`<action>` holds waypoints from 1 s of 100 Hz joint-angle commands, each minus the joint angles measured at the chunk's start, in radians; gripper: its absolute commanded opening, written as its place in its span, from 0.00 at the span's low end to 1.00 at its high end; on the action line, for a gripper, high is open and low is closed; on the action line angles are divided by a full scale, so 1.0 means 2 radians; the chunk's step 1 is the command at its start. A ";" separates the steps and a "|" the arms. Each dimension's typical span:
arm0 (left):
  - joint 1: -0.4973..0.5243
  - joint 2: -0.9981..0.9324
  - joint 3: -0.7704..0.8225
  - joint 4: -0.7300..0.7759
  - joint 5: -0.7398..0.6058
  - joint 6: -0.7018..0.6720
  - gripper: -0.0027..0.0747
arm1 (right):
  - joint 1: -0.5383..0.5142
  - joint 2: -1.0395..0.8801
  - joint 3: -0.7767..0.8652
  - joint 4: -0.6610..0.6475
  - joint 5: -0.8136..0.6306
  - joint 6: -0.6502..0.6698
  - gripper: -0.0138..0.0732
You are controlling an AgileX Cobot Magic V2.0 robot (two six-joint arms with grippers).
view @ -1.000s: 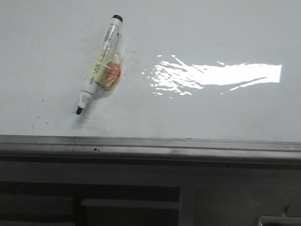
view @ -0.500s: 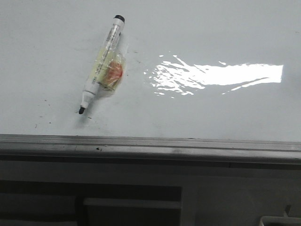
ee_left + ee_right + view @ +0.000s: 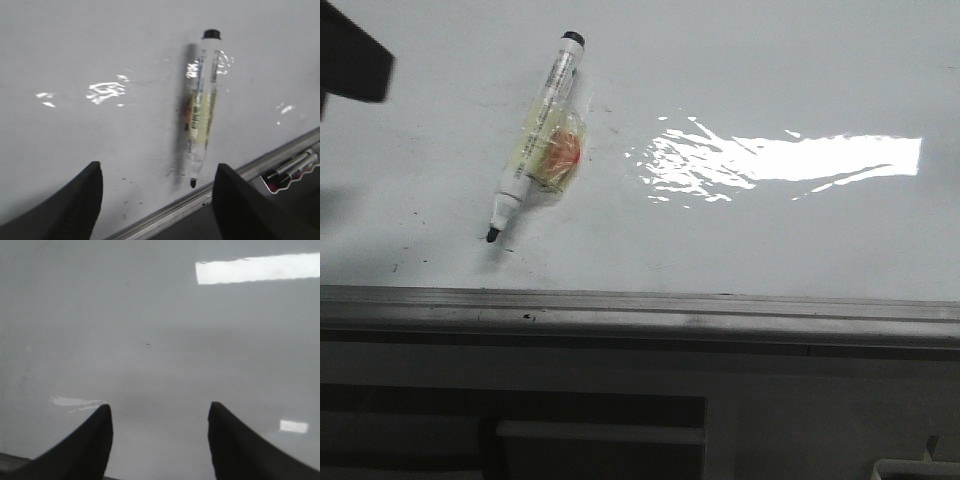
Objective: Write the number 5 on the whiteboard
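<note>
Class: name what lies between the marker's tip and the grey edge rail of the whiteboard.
Only bare whiteboard with tiny black specks separates the marker tip from the rail, seen in the front view.

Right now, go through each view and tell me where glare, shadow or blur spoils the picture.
Front view: a bright glare patch washes out the whiteboard right of the marker; a dark blurred shape sits at the upper left corner. Left wrist view: soft overall, small glints, and the marker casts a dark shadow alongside. Right wrist view: hazy, with a bright reflected strip.

Uncapped marker (image 3: 538, 136) lying flat, clear tape wrapped mid-barrel; spare markers (image 3: 292, 170) in tray beyond rail.
</note>
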 commanded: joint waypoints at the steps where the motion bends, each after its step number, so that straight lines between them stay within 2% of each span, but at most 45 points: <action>1: -0.041 0.031 -0.026 -0.021 -0.047 0.006 0.60 | 0.002 0.009 -0.018 0.002 -0.032 -0.008 0.60; 24: -0.118 0.102 -0.038 -0.021 -0.121 0.006 0.60 | 0.002 0.009 -0.018 0.002 -0.031 -0.008 0.60; 41: -0.132 0.135 -0.038 -0.021 -0.154 0.006 0.58 | 0.002 0.009 -0.018 0.003 -0.031 -0.008 0.60; 55: -0.132 0.149 -0.038 -0.020 -0.170 0.006 0.37 | 0.003 0.009 -0.021 0.005 -0.032 -0.008 0.60; 72: -0.132 0.160 -0.038 -0.010 -0.185 0.006 0.01 | 0.011 0.009 -0.022 0.022 -0.045 -0.008 0.60; 94: -0.135 0.157 -0.039 -0.008 -0.181 0.007 0.01 | 0.034 0.009 -0.032 0.028 -0.040 -0.050 0.60; 100: -0.145 0.144 -0.044 0.018 -0.171 0.031 0.01 | 0.038 0.010 -0.043 0.039 -0.031 -0.068 0.60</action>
